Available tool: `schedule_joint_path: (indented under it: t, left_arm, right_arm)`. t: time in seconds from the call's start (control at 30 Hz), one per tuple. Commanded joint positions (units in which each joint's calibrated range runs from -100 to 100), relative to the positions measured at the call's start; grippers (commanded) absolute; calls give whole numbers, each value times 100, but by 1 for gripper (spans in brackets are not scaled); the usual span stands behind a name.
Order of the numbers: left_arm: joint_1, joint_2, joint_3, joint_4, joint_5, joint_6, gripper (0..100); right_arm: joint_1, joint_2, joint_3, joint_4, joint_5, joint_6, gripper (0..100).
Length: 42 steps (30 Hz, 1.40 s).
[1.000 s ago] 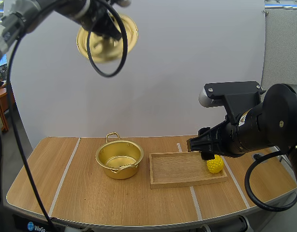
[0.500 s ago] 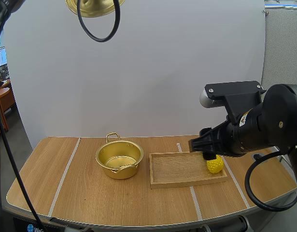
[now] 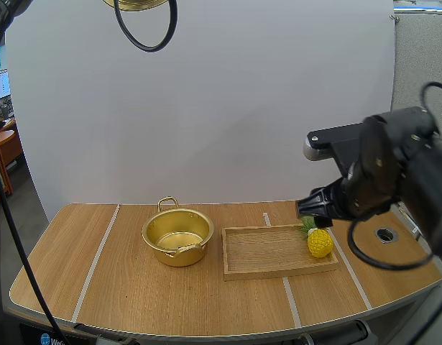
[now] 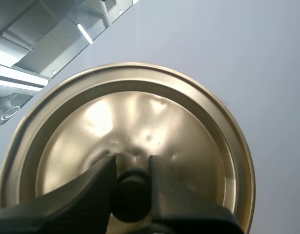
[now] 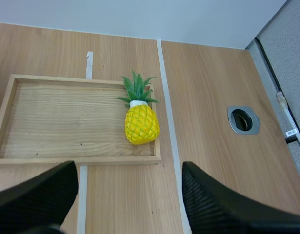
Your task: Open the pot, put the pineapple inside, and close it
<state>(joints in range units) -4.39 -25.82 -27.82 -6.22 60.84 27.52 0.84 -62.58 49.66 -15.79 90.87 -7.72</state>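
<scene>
Golden pot (image 3: 177, 236), uncovered, upright on the table (image 3: 98, 280). Golden lid (image 4: 135, 117), raised high, its black knob (image 4: 131, 192) pinched by the left end effector (image 4: 131, 162). Yellow, green-crowned pineapple (image 5: 141, 124), lying at the wooden tray's (image 5: 67, 160) right end.

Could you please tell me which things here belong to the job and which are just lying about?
For the job: pot; lid, pinched in the left gripper; pineapple, near the open right gripper.
Just lying about: wooden tray, under the pineapple; metal grommet in the table.
</scene>
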Motion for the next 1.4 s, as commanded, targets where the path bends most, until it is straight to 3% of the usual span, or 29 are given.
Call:
schedule_joint_path:
  t: [0.0,0.33,0.6,0.97,1.37]
  left_arm:
    - [-13,-37,-54,52,-257,-72,0]
    - [-13,-37,-54,52,-257,-72,0]
    - [-13,-37,-54,52,-257,-72,0]
    - [-13,-37,-54,52,-257,-72,0]
    - [-13,-37,-54,52,-257,-72,0]
  right_arm:
    - [-20,373,-68,-84,-597,109,100]
    - [-20,1653,-98,-84,-1357,120,100]
    - [-35,1852,-98,-84,-1569,53,100]
    - [-554,2131,-98,-35,-2096,-676,100]
    - [-971,3010,-98,673,-2859,-1567,100]
